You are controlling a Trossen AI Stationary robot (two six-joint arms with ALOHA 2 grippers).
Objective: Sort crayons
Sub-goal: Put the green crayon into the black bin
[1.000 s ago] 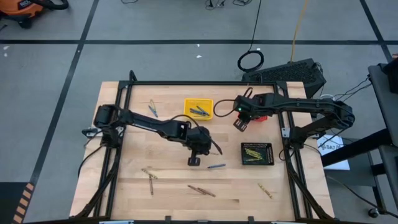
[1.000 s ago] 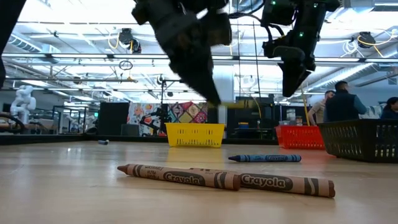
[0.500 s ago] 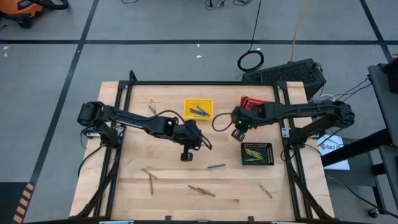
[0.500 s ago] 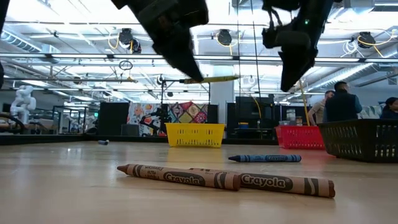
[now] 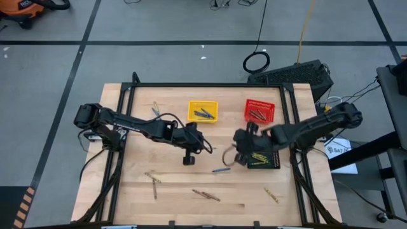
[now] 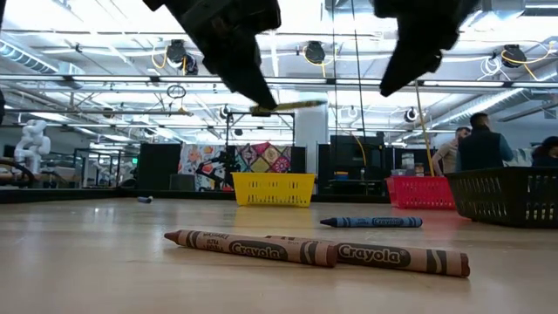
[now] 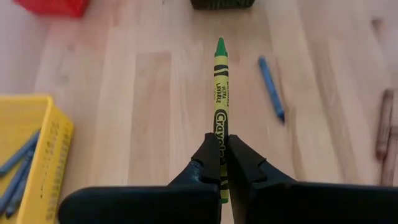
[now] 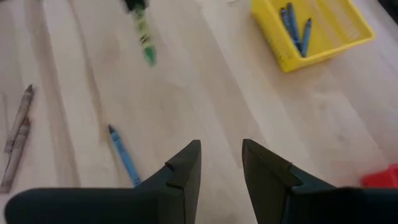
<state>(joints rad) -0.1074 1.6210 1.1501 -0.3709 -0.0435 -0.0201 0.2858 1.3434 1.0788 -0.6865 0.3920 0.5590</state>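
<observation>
My left gripper (image 5: 188, 159) hovers over the middle of the table, shut on a yellow-green crayon (image 7: 220, 81). My right gripper (image 8: 221, 158) hangs open and empty just to its right (image 5: 233, 156), beside the black basket (image 5: 275, 164). A blue crayon (image 5: 221, 170) lies flat on the wood between and in front of the two grippers. Brown crayons (image 6: 261, 248) lie flat near the front edge. More crayons (image 5: 152, 181) lie at the front left, and one (image 5: 271, 194) at the front right. My left gripper pinches the crayon's back part (image 7: 220, 140) between its two fingers. The crayon runs along the fingers and sticks out ahead of them, green tip (image 7: 219, 43) toward the black basket. In the low view the crayon (image 6: 288, 106) sits about level, lifted clear of the table.
The yellow basket (image 5: 191, 118) at the back holds blue crayons. The red basket (image 5: 248, 116) stands to its right with crayons inside. The black basket holds yellow-green ones. Two crayons (image 5: 156, 111) lie at the back left. A black frame rims the table.
My right gripper has swung from beside the red basket toward the near edge, and now hangs next to the black basket, its fingers still apart. My left gripper has risen with the crayon and drawn back a little toward the table's left, still shut on it.
</observation>
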